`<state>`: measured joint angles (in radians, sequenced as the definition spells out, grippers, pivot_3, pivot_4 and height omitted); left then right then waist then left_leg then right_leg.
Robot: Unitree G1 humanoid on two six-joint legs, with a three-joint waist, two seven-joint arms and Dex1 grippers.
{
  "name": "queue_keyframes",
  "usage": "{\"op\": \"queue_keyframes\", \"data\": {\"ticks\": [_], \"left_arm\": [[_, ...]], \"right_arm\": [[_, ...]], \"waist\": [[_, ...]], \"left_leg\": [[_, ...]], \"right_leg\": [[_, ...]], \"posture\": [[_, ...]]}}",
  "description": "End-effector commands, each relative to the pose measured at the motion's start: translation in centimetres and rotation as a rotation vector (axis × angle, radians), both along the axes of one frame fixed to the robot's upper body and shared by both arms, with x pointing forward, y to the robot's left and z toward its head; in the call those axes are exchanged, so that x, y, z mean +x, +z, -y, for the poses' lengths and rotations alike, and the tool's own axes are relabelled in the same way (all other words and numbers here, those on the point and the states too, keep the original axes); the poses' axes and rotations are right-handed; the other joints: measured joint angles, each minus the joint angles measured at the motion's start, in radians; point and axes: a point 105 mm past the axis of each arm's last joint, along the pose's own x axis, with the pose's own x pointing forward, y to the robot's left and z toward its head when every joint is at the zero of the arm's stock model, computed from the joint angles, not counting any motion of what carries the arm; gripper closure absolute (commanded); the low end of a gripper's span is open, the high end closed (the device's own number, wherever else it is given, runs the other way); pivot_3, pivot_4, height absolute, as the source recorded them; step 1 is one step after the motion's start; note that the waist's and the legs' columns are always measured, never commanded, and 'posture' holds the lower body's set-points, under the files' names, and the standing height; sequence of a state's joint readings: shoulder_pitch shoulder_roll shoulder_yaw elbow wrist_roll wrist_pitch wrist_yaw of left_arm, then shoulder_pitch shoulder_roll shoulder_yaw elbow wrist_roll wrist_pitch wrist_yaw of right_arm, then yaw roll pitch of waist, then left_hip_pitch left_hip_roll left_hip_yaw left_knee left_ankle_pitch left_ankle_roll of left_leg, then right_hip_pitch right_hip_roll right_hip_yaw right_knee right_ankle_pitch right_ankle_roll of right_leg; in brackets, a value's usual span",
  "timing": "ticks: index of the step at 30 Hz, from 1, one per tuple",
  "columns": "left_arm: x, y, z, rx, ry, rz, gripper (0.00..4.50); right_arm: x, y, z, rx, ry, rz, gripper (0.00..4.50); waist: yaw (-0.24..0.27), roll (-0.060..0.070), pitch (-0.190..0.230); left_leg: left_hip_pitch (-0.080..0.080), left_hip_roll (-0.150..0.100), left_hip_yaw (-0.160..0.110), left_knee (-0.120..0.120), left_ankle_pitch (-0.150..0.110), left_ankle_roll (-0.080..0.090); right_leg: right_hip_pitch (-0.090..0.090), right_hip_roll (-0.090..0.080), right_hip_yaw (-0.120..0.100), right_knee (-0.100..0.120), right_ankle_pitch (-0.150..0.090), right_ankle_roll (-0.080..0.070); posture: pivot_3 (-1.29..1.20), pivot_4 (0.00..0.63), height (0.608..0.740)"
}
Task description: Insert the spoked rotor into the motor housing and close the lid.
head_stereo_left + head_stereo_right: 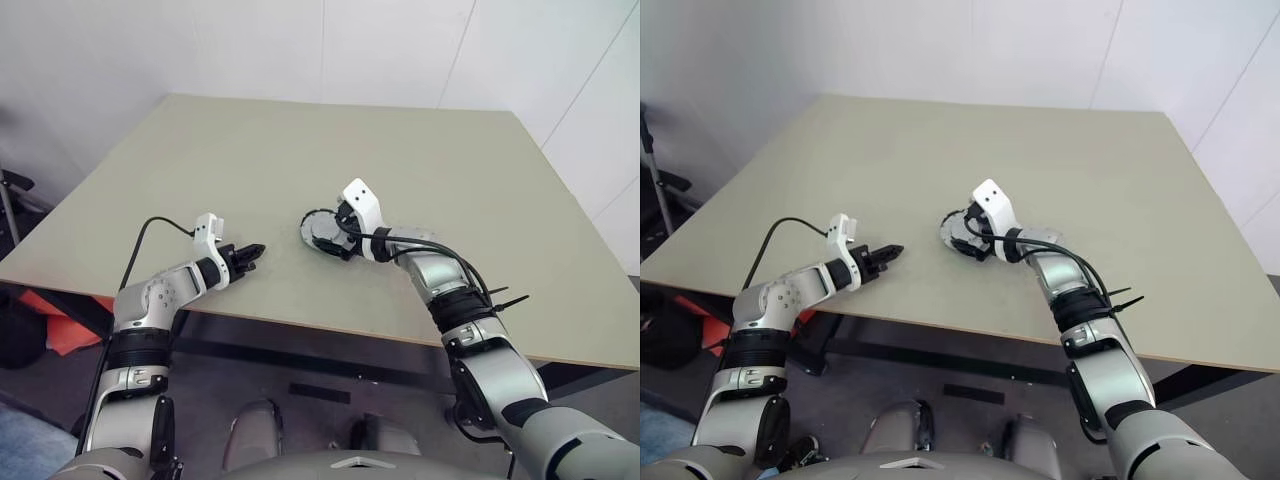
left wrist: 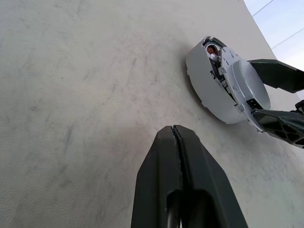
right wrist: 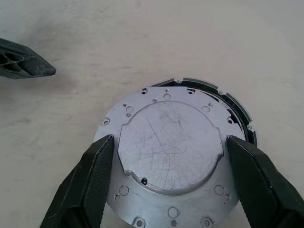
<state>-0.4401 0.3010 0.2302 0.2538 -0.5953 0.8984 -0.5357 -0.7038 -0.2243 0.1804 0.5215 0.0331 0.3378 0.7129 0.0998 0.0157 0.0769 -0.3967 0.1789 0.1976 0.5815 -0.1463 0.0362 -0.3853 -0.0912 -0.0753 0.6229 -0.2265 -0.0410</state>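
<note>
The big beige table (image 1: 300,160) carries the work near its front edge. From where I stand at that edge, the motor housing (image 2: 205,90) sits at about twelve o'clock, a short silvery metal cup with copper windings just visible through a gap at its rim. The lid (image 3: 168,147), a flat grey disc with small screw holes, lies on top of it but slightly off-centre, leaving a crescent of the cup exposed at two o'clock in the right wrist view. I cannot see the spoked wheel.

The right gripper (image 3: 168,183) straddles the lid with its fingers (image 3: 85,185) spread wide on opposite edges; whether they press or merely touch, I cannot tell. The left gripper (image 1: 250,255) waits at nine o'clock, well apart, pinched tight and empty.

The lid looks stiff, thin and smooth, likely slippery metal, so gripping it across the rim seems best.
</note>
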Motion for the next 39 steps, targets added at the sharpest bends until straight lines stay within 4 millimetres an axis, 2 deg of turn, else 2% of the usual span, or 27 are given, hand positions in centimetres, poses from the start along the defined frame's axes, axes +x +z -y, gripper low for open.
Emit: {"op": "queue_keyframes", "data": {"ticks": [1,11,15,20,23,32,39], "left_arm": [[0.5,1.4,-0.1,0.003,0.005,0.056,4.5],[0.4,1.1,0.0,0.003,0.009,0.049,4.5],[0.4,1.0,0.1,0.003,0.009,0.047,4.5],[0.4,1.0,0.1,0.004,0.01,0.047,4.5],[0.3,1.0,0.0,0.005,0.012,0.047,4.5],[0.0,0.7,-0.2,0.009,0.021,0.041,4.5],[-0.1,0.6,0.0,0.007,0.016,0.039,4.5]], "right_arm": [[0.6,1.8,-0.4,0.01,0.006,0.058,1.32],[0.5,5.2,-1.5,-0.014,0.092,0.165,1.41],[0.3,4.8,-2.1,-0.03,0.116,0.163,1.41],[0.2,2.2,-2.5,-0.059,0.137,0.111,1.41],[0.1,1.5,-3.0,-0.059,0.159,0.102,1.41],[0.0,1.9,-4.3,-0.086,0.244,0.173,1.41],[0.3,2.6,-4.1,-0.156,0.319,0.233,1.41]], "waist": [[0.0,0.0,0.0],[0.0,0.0,0.0],[-0.003,0.0,0.0],[-0.003,-0.001,0.0],[-0.005,-0.001,0.0],[-0.008,-0.001,0.0],[-0.009,-0.001,0.0]], "left_leg": [[0.0,0.0,0.0,0.0,0.0,0.0],[0.0,0.0,0.0,0.0,0.0,0.0],[0.0,0.0,0.0,-0.001,0.0,0.0],[0.0,0.0,0.0,0.0,0.0,0.0],[0.0,0.0,0.0,0.0,0.0,0.0],[0.002,0.001,0.0,0.0,0.0,0.0],[0.002,0.001,0.001,0.0,0.0,0.0]], "right_leg": [[0.0,0.0,0.0,0.0,0.0,0.0],[0.0,0.0,0.0,0.0,0.0,0.0],[-0.001,0.0,0.0,0.0,0.0,0.0],[-0.001,0.0,0.0,0.0,0.0,0.0],[-0.001,0.0,0.0,0.0,0.0,0.0],[0.0,0.001,0.0,0.0,0.0,0.0],[0.0,0.001,0.0,0.0,0.0,0.0]], "posture": [[0.0,0.0,0.74],[0.0,0.0,0.74],[0.0,0.0,0.74],[0.0,0.0,0.74],[0.0,0.0,0.74],[0.0,0.0,0.74],[0.0,0.0,0.74]]}}
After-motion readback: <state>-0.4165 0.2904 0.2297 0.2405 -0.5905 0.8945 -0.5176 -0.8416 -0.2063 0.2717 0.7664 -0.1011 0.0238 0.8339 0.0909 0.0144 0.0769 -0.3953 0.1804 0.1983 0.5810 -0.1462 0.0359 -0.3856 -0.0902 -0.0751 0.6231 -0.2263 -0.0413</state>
